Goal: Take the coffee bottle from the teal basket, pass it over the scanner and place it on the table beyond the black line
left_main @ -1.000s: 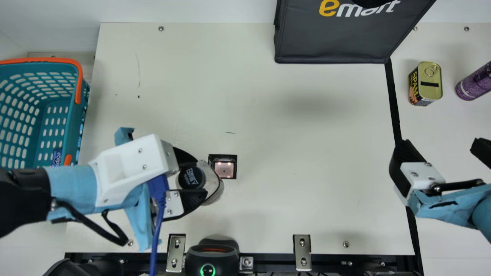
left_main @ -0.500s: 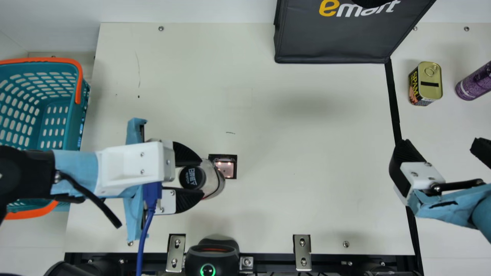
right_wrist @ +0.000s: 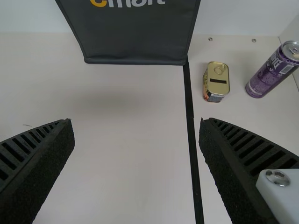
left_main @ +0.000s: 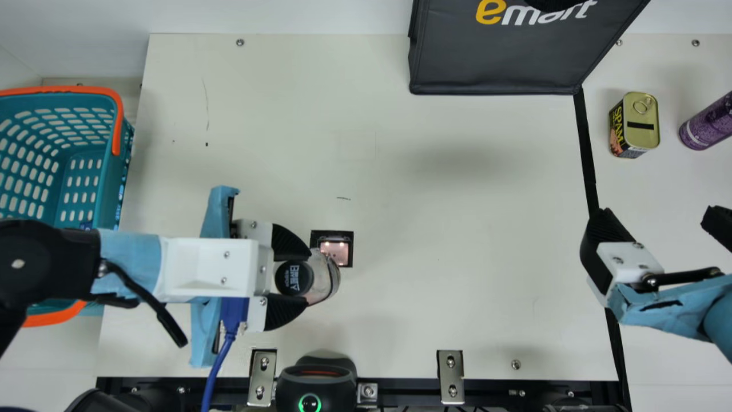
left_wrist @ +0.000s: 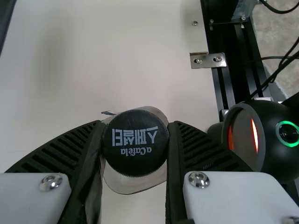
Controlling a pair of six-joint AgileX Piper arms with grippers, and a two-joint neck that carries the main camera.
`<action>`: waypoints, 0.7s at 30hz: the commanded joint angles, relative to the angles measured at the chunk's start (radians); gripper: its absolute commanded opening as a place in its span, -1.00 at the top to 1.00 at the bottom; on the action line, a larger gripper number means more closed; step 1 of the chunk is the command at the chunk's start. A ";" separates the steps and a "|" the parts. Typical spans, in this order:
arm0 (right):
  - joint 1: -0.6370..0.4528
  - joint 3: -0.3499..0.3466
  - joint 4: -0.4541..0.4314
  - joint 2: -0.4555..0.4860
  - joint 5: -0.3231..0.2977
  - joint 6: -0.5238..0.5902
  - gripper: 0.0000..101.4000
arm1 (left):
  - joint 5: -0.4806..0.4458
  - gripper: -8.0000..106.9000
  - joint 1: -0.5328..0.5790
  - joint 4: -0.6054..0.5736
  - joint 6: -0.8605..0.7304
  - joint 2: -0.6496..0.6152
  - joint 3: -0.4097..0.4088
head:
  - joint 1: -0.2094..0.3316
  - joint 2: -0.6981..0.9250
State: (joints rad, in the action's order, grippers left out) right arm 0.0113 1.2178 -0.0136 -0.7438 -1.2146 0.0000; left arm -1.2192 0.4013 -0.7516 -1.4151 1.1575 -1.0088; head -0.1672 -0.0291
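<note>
One cream table (left_main: 469, 200) spreads under two arms, and a black line (left_main: 585, 149) goes down its right part. Left arm comes from the left side, above the near part of the basket (left_main: 107, 171), and its gripper (left_main: 305, 278) points toward the middle of the table. Right arm comes from the right side, and its gripper (left_main: 656, 215) is above the area of the line, with fingers spread wide and nothing between them. At the far side is a black bag (left_main: 497, 60), with yellow and white letters on its front. Inside the teal basket, a small piece of something blue (left_main: 86, 225) is visible, partly hidden by the left arm. The bottle (left_main: 323, 274) is pinched between both left fingers, just beside the scanner (left_main: 335, 252), well apart from the line; its black cap (left_wrist: 135, 154) has white print. Beyond the line are a purple can (left_main: 706, 123) with pale print and, smaller, a gold tin (left_main: 641, 120) with a printed label.
</note>
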 commanded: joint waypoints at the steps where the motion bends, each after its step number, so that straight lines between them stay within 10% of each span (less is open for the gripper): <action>1: 0.000 0.000 0.000 0.000 0.000 0.000 -0.87 | -0.001 1.00 -0.008 -0.002 0.004 0.004 -0.007 | 0.029 0.002; 21: 0.000 0.000 0.000 0.000 -0.001 0.000 -0.87 | 0.097 1.00 0.054 0.041 0.263 0.114 -0.140 | 0.029 0.002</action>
State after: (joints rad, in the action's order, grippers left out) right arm 0.0113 1.2178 -0.0136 -0.7438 -1.2156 0.0000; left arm -1.1576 0.4270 -0.7177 -1.1956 1.2652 -1.1456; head -0.1672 -0.0291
